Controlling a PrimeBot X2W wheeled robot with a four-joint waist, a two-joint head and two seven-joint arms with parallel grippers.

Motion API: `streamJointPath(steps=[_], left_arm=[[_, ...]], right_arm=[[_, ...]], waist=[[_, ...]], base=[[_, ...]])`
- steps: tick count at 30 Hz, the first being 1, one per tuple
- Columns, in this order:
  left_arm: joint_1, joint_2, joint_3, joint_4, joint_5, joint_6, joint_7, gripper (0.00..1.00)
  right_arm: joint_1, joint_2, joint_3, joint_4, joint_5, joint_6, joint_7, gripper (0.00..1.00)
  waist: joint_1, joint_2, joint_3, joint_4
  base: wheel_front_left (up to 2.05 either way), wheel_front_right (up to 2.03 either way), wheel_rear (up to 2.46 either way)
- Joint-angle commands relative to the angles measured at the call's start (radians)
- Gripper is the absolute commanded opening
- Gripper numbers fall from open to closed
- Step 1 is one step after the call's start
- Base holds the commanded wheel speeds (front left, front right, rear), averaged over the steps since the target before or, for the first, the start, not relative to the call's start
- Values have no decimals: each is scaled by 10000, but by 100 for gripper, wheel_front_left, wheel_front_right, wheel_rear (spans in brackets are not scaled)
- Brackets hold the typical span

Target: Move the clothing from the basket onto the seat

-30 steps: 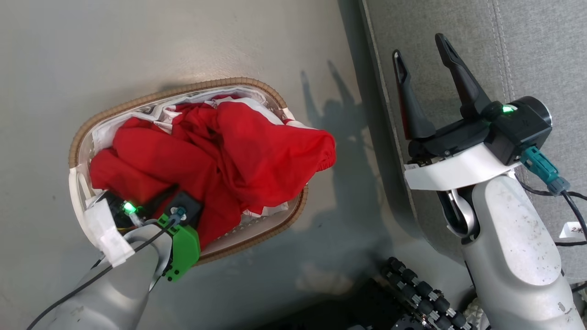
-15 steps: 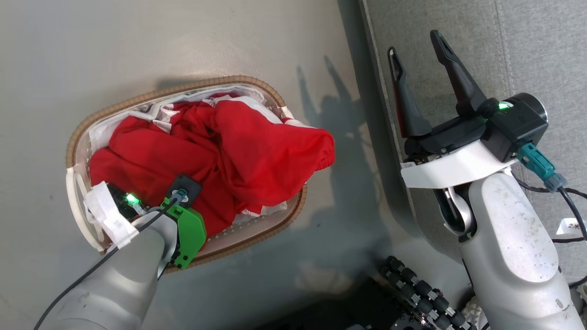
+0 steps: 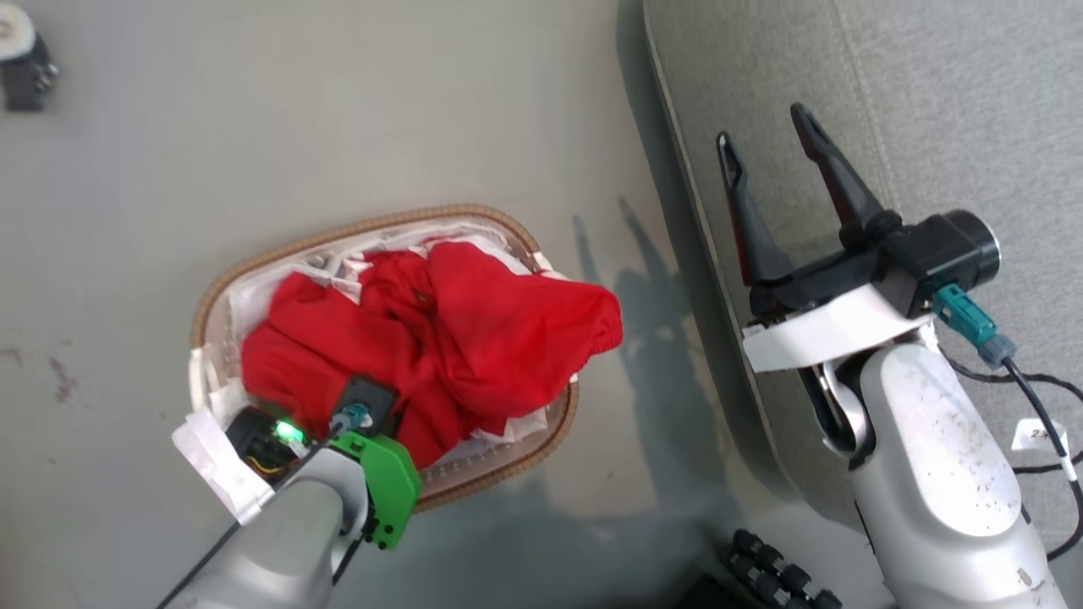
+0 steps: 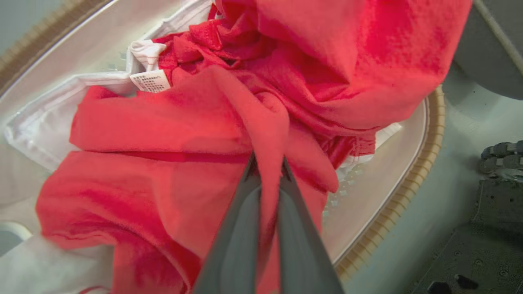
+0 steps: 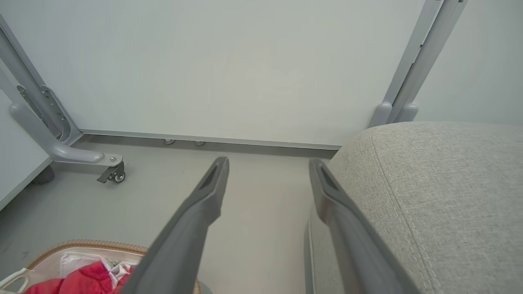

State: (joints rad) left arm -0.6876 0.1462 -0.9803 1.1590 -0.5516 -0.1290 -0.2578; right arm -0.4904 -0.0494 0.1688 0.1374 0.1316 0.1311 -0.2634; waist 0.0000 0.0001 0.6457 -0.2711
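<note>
Left gripper [image 4: 268, 165] is clamped on a raised fold of the soft bright red fabric clothing [image 3: 474, 330], heaped inside the oval white slatted basket [image 3: 461, 208]. Likely light and limp: expect draping, grip bunched folds.

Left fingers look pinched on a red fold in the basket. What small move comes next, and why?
Probably a short lift straight up. The left gripper is shut on a fold of the clothing, whose bulk lies in the basket, part draped over the rim. Raising it should clear the rim before swinging toward the seat on the robot's right.
</note>
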Motion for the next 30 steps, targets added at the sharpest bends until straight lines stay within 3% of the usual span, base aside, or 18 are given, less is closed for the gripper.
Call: streamJointPath(steps=[1,9,18,30], left_arm=[[221,-34,-3,-120,-117,-26,-89,0],[1374,104,767,-1606,-283,-27,-79,0],[2766,27,2080,-3102,443,37,-81,0],[3608,-250,3675,-5024,1364,-10,-81,0]], right_arm=[[256,-36,-82,101,-94,-7,-19,100],[1182,-38,-235,532,-82,-7,-19,100],[2325,-38,-468,821,-81,-7,-19,100],[3373,-38,-517,991,-211,-7,-19,100]], waist=[[0,-1,-1104,471],[0,-1,-2779,946],[0,-1,-4463,1382],[0,-1,-5865,1612]], base=[[0,0,0],[0,0,0],[0,0,0],[0,0,0]])
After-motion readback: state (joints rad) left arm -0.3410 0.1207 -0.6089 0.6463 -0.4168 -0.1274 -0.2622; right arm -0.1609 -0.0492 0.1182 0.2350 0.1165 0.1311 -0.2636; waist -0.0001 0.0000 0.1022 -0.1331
